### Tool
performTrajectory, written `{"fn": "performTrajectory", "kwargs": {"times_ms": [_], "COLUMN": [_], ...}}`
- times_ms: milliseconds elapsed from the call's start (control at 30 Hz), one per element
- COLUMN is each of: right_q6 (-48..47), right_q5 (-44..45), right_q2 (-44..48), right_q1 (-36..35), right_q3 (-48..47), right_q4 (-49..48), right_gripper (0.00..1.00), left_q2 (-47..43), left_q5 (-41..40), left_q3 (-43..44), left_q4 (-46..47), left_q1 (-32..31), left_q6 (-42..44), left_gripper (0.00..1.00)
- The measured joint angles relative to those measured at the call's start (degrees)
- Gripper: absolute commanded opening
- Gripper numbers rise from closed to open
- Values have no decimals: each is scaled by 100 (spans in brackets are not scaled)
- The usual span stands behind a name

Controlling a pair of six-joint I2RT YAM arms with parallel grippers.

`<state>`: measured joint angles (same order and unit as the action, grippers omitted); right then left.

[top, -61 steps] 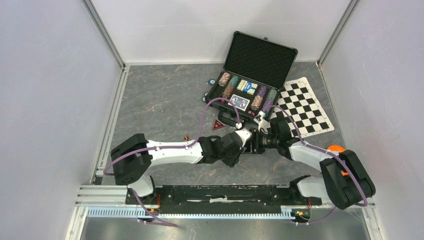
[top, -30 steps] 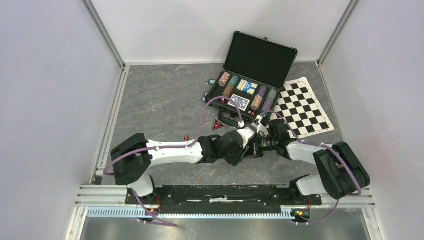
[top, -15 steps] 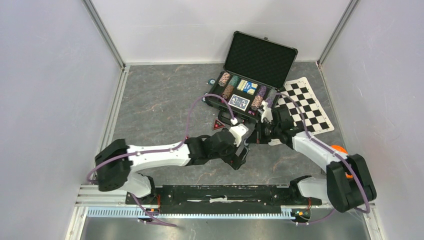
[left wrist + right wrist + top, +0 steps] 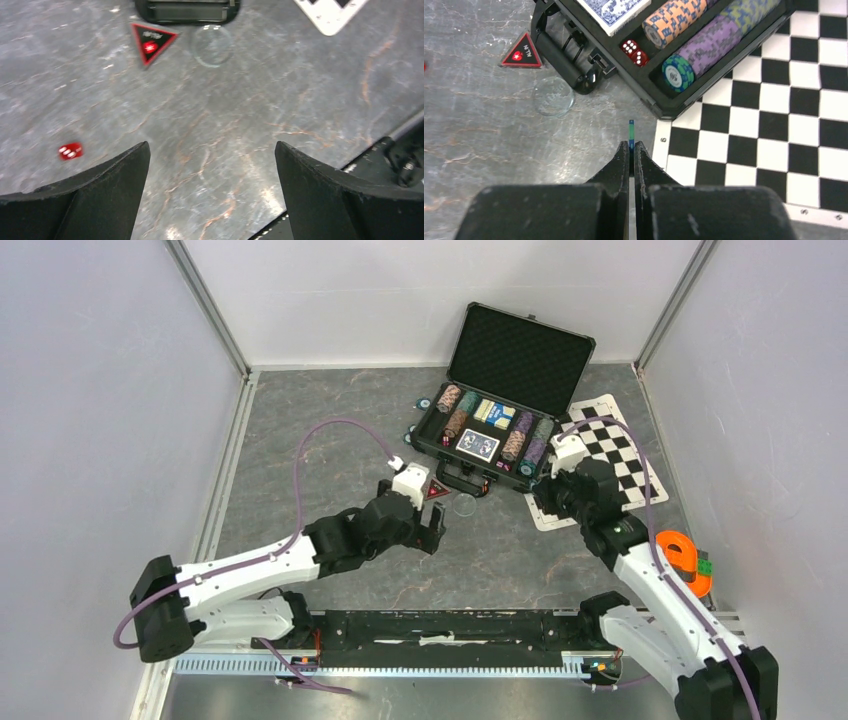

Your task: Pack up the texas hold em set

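Note:
The black case [image 4: 455,453] lies open at the back, foam lid [image 4: 520,358] upright. Rows of striped chips [image 4: 711,46], a blue card deck [image 4: 478,445] and two red dice [image 4: 634,52] sit in it. My right gripper [image 4: 631,145] is shut on a green-and-blue poker chip [image 4: 631,131] held edge-on, just in front of the case's near corner. The left gripper [image 4: 210,150] is open and empty above bare table. A red triangular marker [image 4: 150,41] and a red die [image 4: 70,150] lie on the table near it.
A clear round disc [image 4: 553,96] lies by the case handle [image 4: 569,65]. The checkered mat [image 4: 610,455] sits right of the case, under my right wrist. Loose chips [image 4: 424,406] lie left of the case. An orange ring [image 4: 683,552] sits at the right edge.
The left gripper opened and its arm drew back to the left, away from the right gripper. The right arm swung right toward the mat's corner, now pinching the chip.

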<state>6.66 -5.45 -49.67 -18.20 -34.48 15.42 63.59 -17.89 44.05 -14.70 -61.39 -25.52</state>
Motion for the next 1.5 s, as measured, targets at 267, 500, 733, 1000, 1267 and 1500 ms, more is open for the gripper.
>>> {"fn": "performTrajectory", "kwargs": {"times_ms": [267,500,733,1000,1267,1500], "right_q6": [-1139,-1921,-2334,-2527,-2608,-2653], "right_q5": [-203,-247,-66,129,431,728], "right_q2": [-535,-1449,-2013,-2533,-2997,-3163], "right_q1": [-2,-2,-4,-4,-83,-107], "right_q3": [249,-184,-483,-568,-750,-863], "right_q4": [-802,-925,-1121,-1204,-1403,-1416], "right_gripper": [0,0,0,0,0,11], "left_q2": [-695,-811,-837,-1154,-1202,-1202], "left_q5": [-1108,-1515,-1679,-1919,-1961,-1961], "left_q3": [-448,-892,-1014,-1263,-1423,-1423], "left_q4": [-238,-7,249,409,505,555], "left_q1": [2,2,2,4,4,4], "left_q6": [-7,9,13,13,13,13], "left_gripper": [100,100,100,100,100,100]}}
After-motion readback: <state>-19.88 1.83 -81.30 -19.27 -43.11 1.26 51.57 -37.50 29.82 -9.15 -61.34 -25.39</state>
